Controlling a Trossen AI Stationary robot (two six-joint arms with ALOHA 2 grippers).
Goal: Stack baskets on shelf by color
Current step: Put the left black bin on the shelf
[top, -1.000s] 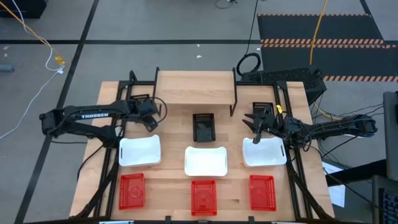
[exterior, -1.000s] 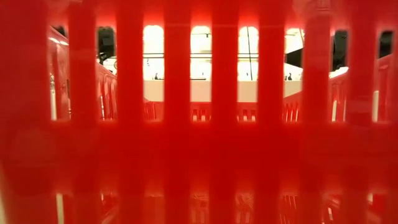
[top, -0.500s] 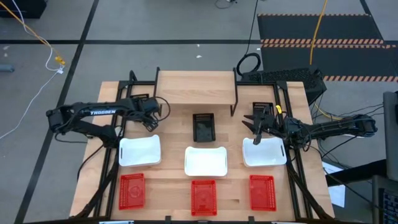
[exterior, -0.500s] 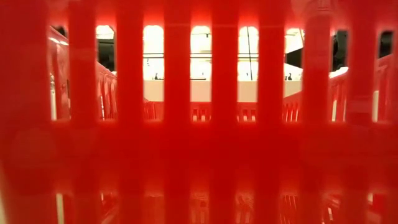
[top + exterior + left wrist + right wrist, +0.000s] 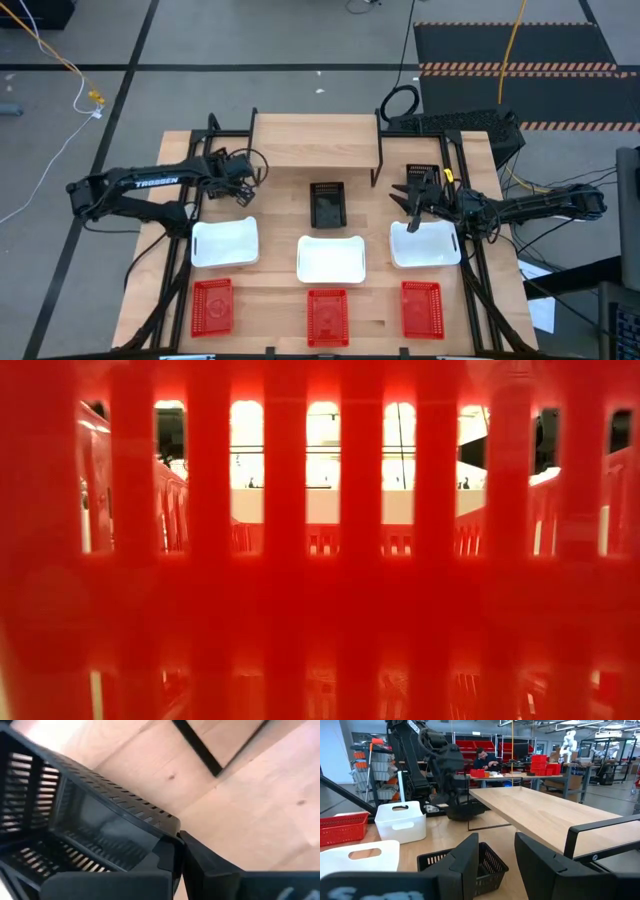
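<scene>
On the wooden table, three black baskets lie in a row in front of the shelf (image 5: 315, 140): left (image 5: 224, 163), middle (image 5: 327, 203) and right (image 5: 422, 174). My left gripper (image 5: 240, 180) is shut on the left black basket (image 5: 100, 825). My right gripper (image 5: 412, 197) stands open beside the right black basket, pointing toward the middle one (image 5: 465, 865), with nothing between its fingers. Nearer me rest three white baskets (image 5: 224, 243) (image 5: 331, 258) (image 5: 425, 245) and three red ones (image 5: 212, 305) (image 5: 327, 315) (image 5: 421, 307). My left gripper pinches one wall of the left black basket at its rim (image 5: 167, 827), near a corner. One finger (image 5: 165, 862) is inside the basket and the other (image 5: 215, 867) outside. Whether the basket is off the table I cannot tell.
The middle red basket's mesh wall (image 5: 320, 560) fills the low view. The shelf's plank top is bare. A person (image 5: 485, 759) sits at a bench far behind the table. Black frame rails (image 5: 190, 215) run along both sides of the table.
My left gripper has shut on the left black basket's wall and its arm has shifted slightly. The baskets lie where they were.
</scene>
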